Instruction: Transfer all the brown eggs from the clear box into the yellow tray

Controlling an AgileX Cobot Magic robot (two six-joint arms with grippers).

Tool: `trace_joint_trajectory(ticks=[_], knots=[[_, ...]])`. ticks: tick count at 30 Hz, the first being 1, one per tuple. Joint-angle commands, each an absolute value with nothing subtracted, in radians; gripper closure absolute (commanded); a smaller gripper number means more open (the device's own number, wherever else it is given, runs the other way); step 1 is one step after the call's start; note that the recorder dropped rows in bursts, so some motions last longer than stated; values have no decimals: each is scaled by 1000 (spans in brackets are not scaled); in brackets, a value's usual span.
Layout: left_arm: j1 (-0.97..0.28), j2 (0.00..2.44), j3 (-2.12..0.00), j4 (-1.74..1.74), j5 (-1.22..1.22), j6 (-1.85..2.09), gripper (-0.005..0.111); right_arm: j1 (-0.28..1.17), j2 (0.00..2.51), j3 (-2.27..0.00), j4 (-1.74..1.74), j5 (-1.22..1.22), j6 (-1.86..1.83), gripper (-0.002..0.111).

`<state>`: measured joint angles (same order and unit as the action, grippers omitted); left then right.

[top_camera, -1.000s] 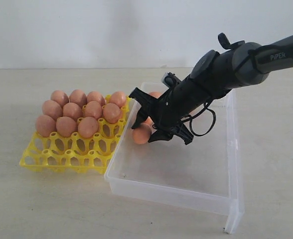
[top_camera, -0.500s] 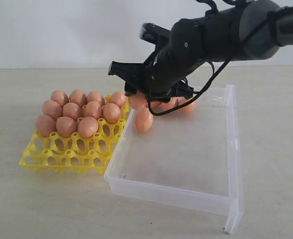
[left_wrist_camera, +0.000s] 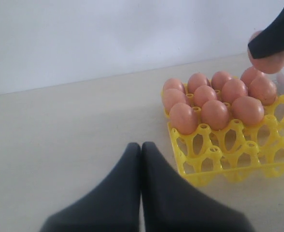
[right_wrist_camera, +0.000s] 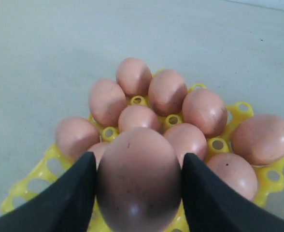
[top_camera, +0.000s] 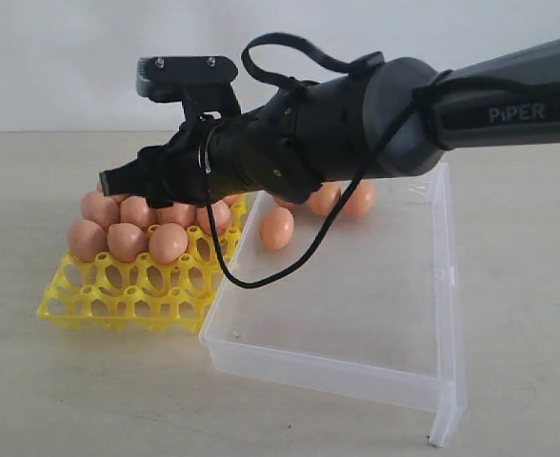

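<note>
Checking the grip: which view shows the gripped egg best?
Right wrist view: the held egg fills the foreground between both fingers. Left wrist view catches it partly covered at the frame edge; the exterior view's arm hides it.

White lettering "PIPER", on the dark casing of the right arm (top_camera: pixel 494 107)

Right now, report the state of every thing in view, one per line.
yellow tray: back cups filled, front rows empty.
clear box: open, a few loose eggs at its far end.
held egg: gripped, in the air over the yellow tray, not yet seated.
right fingers: shut on the held egg.
left fingers: shut, empty.
</note>
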<state>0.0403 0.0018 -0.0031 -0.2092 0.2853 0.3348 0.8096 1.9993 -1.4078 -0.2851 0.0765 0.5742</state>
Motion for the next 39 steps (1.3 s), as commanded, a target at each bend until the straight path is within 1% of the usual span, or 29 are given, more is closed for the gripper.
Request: trace_joint_trajectory(ticks=[1, 12, 16, 22, 25, 28, 30, 33, 35, 37, 39], knots=[[37, 0, 0, -212, 284, 325, 111, 808, 2006, -1408, -303, 84, 463, 109], [37, 0, 0, -212, 284, 325, 111, 798, 2044, -1377, -318, 0, 430, 109], [37, 0, 0, -212, 284, 325, 111, 798, 2035, -1327, -318, -5, 342, 109], [37, 0, 0, -212, 284, 325, 111, 798, 1938, -1244, -310, -153, 274, 109], [37, 0, 0, -212, 284, 325, 111, 796, 1880, -1198, -212, -196, 166, 109], [37, 0, 0, -212, 284, 325, 111, 766, 1850, -1144, 20, -220, -67, 109], [37, 0, 0, -212, 284, 325, 111, 740, 1850, -1092, 192, -285, -171, 109], [37, 0, 0, -212, 284, 325, 111, 707, 1862, -1028, 346, -447, -111, 109], [37, 0, 0, -212, 284, 325, 111, 696, 1884, -1021, 324, -526, -30, 109], [37, 0, 0, -212, 284, 325, 111, 691, 1911, -1021, 204, -589, 10, 109], [37, 0, 0, -212, 284, 325, 111, 691, 1939, -1024, 11, -626, 10, 109]])
